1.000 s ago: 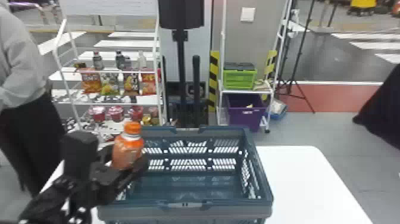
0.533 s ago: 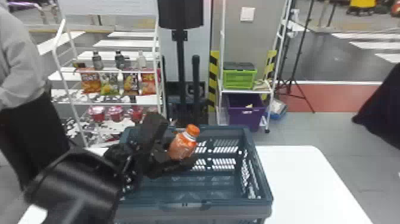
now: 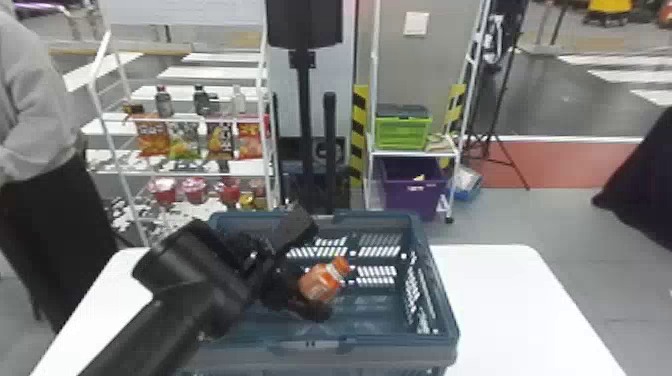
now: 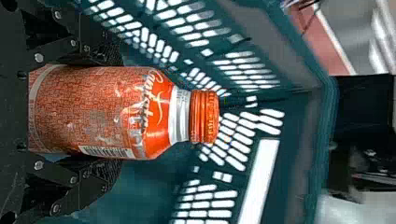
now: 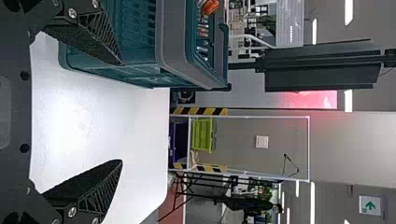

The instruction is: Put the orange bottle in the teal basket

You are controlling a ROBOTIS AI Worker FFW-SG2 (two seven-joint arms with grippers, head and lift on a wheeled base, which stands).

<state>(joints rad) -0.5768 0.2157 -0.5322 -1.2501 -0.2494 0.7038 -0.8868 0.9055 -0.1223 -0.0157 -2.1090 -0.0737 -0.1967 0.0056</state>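
Held between the fingers of the left end effector [image 3: 318,270], the orange bottle [image 4: 88,112] bears pale script lettering across its shoulder and a barcode [image 4: 106,151] on its side; its cap [image 4: 204,116] carries small print. Well beyond the right end effector [image 5: 122,112], a sign [image 5: 370,205] shows a green arrow. Far past the left end effector, snack bags [image 3: 152,135] show lettering and a purple bin [image 3: 412,197] a white marking, both too small to read.

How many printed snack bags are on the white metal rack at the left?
4, in one row from left to right: an orange bag, a green bag, a black bag and a red bag. More may be hidden behind them.
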